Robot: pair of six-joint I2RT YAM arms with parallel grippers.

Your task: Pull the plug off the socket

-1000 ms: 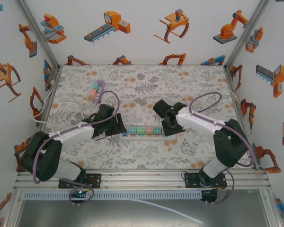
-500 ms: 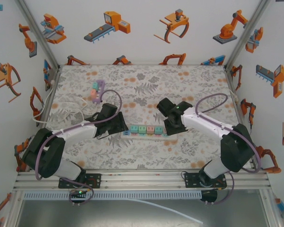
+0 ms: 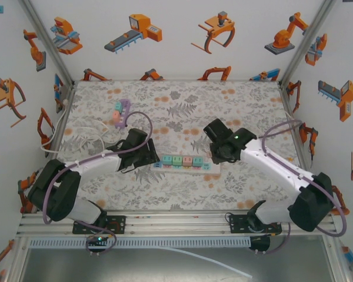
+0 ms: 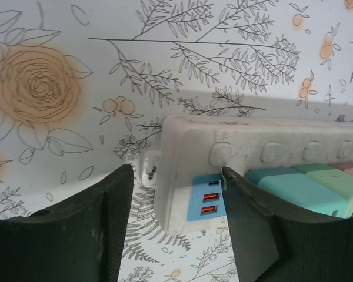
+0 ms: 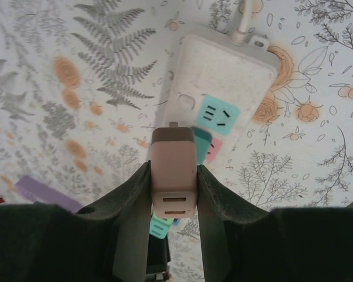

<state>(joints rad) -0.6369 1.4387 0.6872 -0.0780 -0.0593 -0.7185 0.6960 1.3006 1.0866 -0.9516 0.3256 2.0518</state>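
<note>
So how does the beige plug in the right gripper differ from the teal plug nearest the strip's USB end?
The beige plug is off the power strip, lifted above it; the teal plug sits seated in it. The beige plug is clamped in the right gripper; the teal plug is in no grip, the left gripper merely straddling the strip's end beside it. Both are boxy adapters.

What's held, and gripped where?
Right gripper clamps the beige rectangular plug by its side faces. Left gripper straddles one end of the white power strip, holding nothing.
</note>
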